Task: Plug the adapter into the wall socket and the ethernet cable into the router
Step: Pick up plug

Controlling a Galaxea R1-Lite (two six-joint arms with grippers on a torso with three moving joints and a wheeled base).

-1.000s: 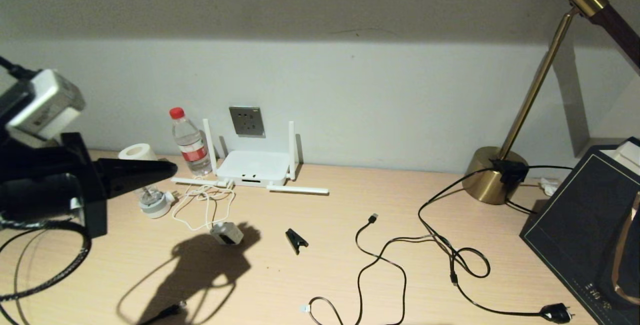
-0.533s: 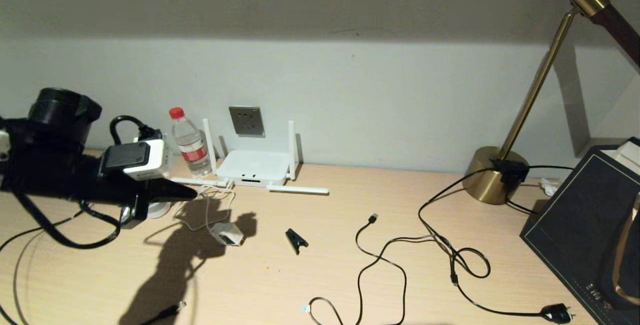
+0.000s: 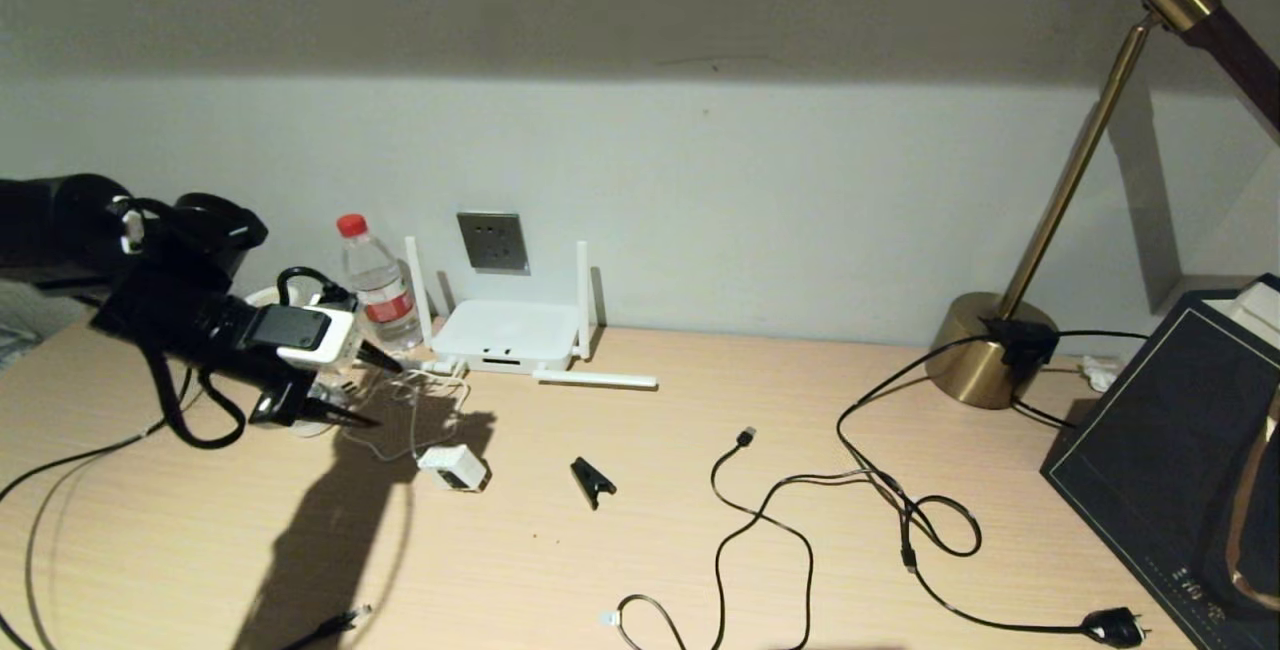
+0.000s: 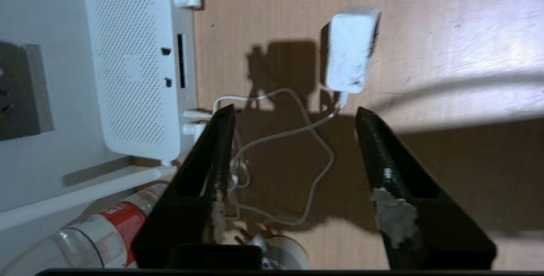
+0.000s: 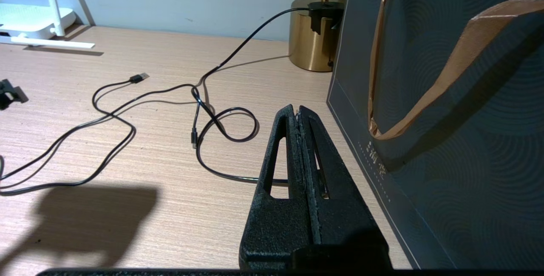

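Hovering over the left of the pale wooden tabletop [image 3: 640, 530], left hand [image 3: 372, 388] spread wide, grasping nothing. Small white cube adapter [image 3: 453, 467] lies just right of and nearer than its fingertips, thin white cord [image 4: 293, 131] looping back to the flat white four-antenna router [image 3: 508, 334]. Square grey wall socket [image 3: 493, 241] above router. Black ethernet cable's [image 3: 330, 622] tip, probably, at near edge. Right hand [image 5: 299, 116] clenched, parked beside dark paper bag [image 5: 446, 97].

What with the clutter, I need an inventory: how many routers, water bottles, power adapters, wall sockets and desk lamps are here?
Router: 1
Water bottle: 1
Adapter: 1
Wall socket: 1
Desk lamp: 1
Total: 5
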